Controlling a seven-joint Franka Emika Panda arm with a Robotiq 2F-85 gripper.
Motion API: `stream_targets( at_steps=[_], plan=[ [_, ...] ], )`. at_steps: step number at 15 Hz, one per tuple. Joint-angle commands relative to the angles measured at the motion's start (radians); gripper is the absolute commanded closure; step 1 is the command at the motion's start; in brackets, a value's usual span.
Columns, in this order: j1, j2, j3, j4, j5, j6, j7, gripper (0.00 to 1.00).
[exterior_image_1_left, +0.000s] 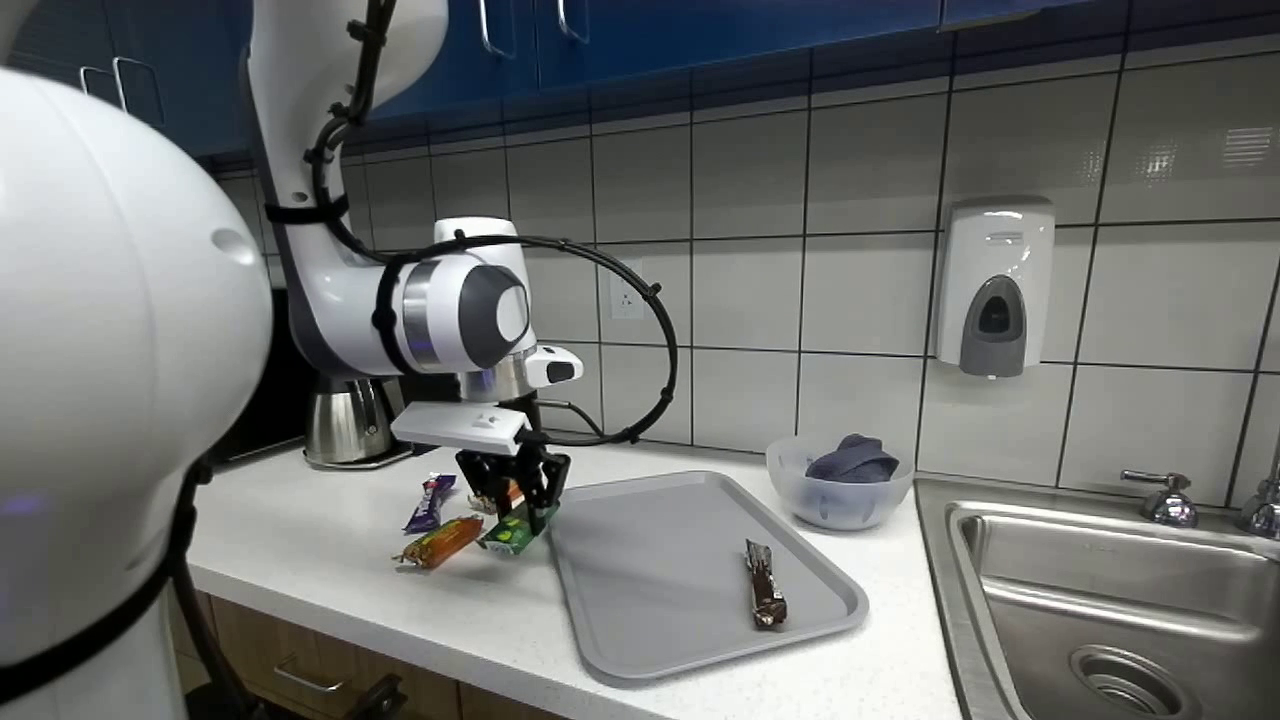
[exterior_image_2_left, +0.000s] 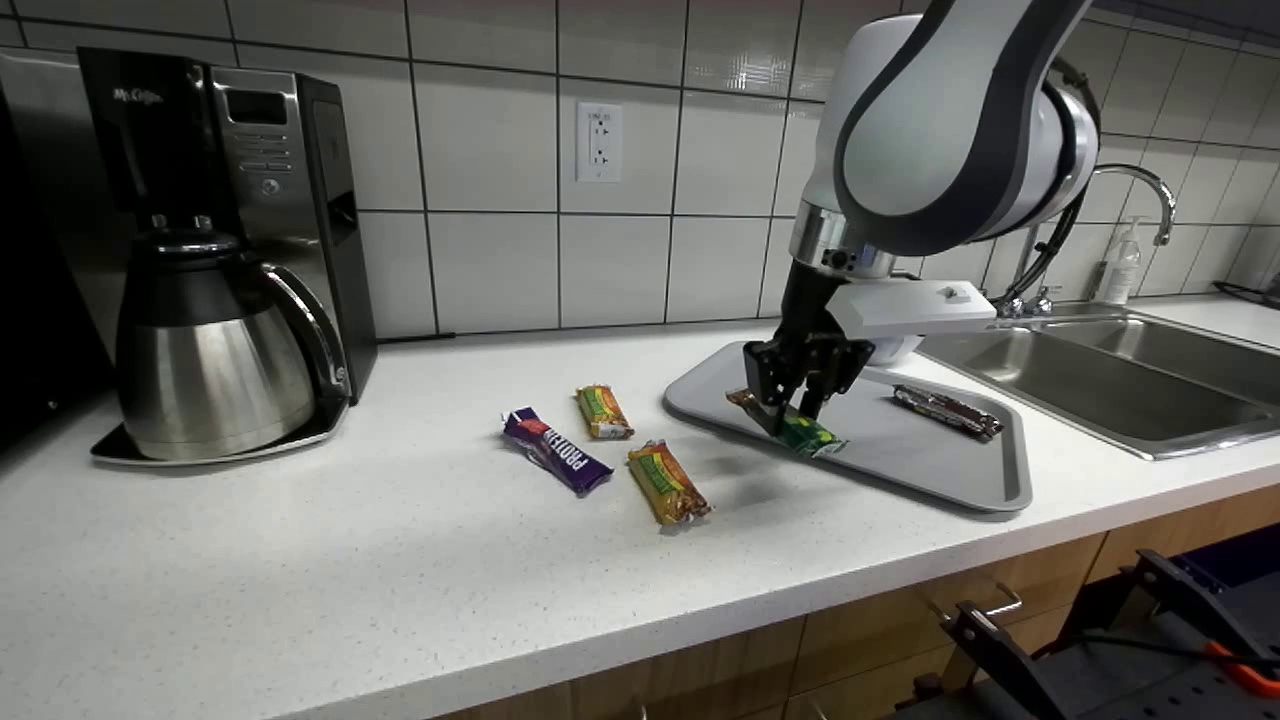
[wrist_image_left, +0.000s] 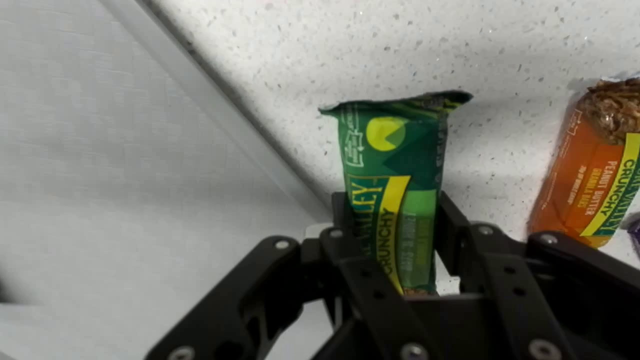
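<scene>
Green granola bar (wrist_image_left: 392, 190): left to right come one purple bar (exterior_image_2_left: 557, 450), two orange bars (exterior_image_2_left: 668, 485), this single one pinched in the end effector (wrist_image_left: 391, 211), seemingly just above the surface (exterior_image_2_left: 380, 560), then one adjacent tray (exterior_image_2_left: 900, 447) bearing one brown bar (exterior_image_2_left: 947, 412).

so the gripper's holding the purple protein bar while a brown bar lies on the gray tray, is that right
No: the wrist view shows the gripper holding a green bar, not purple. The brown bar lies on the gray tray in both exterior views.
</scene>
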Motion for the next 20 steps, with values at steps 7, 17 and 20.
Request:
stream_targets(
  at_steps=[7, 17, 20],
  plan=[
    [0.05, -0.032, -0.015, -0.052, -0.085, 0.034, 0.05, 0.83],
    [0.124, 0.006, -0.077, -0.029, -0.217, 0.025, 0.198, 0.83],
    [0.139, 0.021, -0.095, -0.025, -0.246, 0.028, 0.225, 0.83]
  ],
)
